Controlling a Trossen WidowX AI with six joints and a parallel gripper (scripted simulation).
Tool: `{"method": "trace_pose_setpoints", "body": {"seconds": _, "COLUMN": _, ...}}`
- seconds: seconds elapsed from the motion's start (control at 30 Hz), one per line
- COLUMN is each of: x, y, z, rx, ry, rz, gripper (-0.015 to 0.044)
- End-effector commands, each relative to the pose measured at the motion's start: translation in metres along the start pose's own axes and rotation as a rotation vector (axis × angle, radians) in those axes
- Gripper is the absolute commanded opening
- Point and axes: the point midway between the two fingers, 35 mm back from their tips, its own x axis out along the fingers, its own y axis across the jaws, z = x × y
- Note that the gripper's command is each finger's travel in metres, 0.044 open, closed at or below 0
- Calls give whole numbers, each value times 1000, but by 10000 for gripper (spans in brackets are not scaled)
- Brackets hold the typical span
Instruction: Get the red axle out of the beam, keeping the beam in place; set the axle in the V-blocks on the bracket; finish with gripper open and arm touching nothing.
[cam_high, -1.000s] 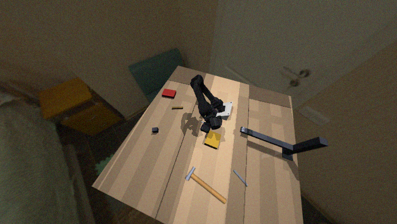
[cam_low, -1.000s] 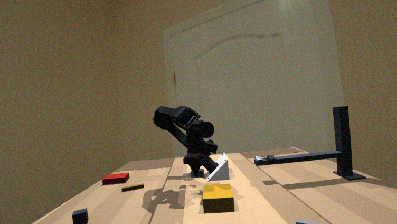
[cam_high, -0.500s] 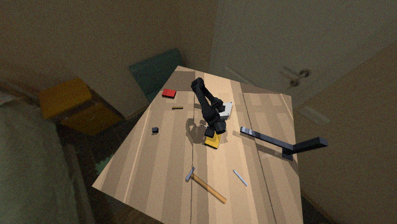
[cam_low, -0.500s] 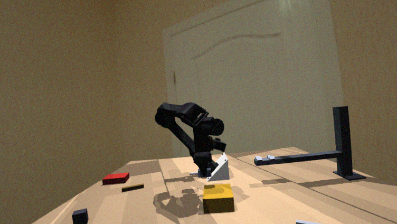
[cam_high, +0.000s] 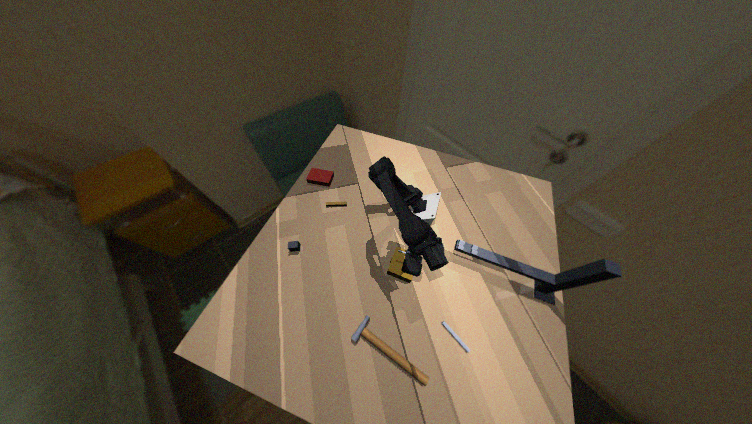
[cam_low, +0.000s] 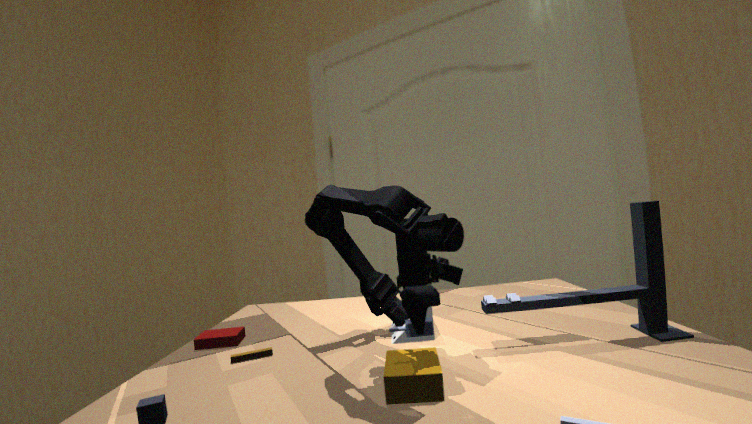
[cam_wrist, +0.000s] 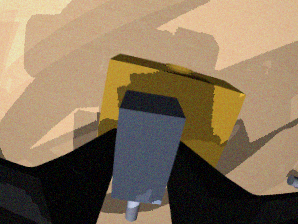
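Centrally, fingers (cam_high: 412, 264) (cam_low: 419, 301), clamped on one grey block (cam_wrist: 148, 155) with pale pin (cam_wrist: 132, 211), probably stiff, light, best gripped mid-length; rightward, one bracket (cam_high: 510, 264) (cam_low: 647, 252), V-blocks (cam_high: 473, 249) (cam_low: 512, 297) unoccupied; red axle, whereabouts not discernible, presumably smooth and prone to roll.

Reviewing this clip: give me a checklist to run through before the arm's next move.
1. Gripper shut on the slate-blue block: ok.
2. Yellow block resting on the table: ok.
3. Held block free of contact with the yellow one: cannot tell.
4. Red axle located: not ok; no view shows it.
5. Bracket standing upright: ok.
6. V-blocks carrying the axle: not ok; no axle there.
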Motion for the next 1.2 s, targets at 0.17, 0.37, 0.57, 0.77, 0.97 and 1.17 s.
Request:
{"method": "trace_pose_setpoints", "body": {"seconds": 0.17, "x": 1, "y": -17, "z": 43, "rx": -6, "ry": -6, "rz": -2, "gripper": 0}}
{"method": "trace_pose_setpoints", "body": {"seconds": 0.37, "x": 4, "y": -24, "z": 72, "rx": -13, "ry": -6, "rz": -2, "gripper": 0}}
{"method": "trace_pose_setpoints", "body": {"seconds": 0.57, "x": 9, "y": -28, "z": 101, "rx": -20, "ry": -5, "rz": -3, "gripper": 0}}
{"method": "trace_pose_setpoints", "body": {"seconds": 0.77, "x": 11, "y": -29, "z": 104, "rx": -21, "ry": -5, "rz": -3, "gripper": 0}}
{"method": "trace_pose_setpoints", "body": {"seconds": 0.97, "x": 20, "y": -30, "z": 105, "rx": -21, "ry": -5, "rz": -3, "gripper": 0}}
{"method": "trace_pose_setpoints", "body": {"seconds": 1.17, "x": 30, "y": -30, "z": 105, "rx": -21, "ry": -5, "rz": -3, "gripper": 0}}
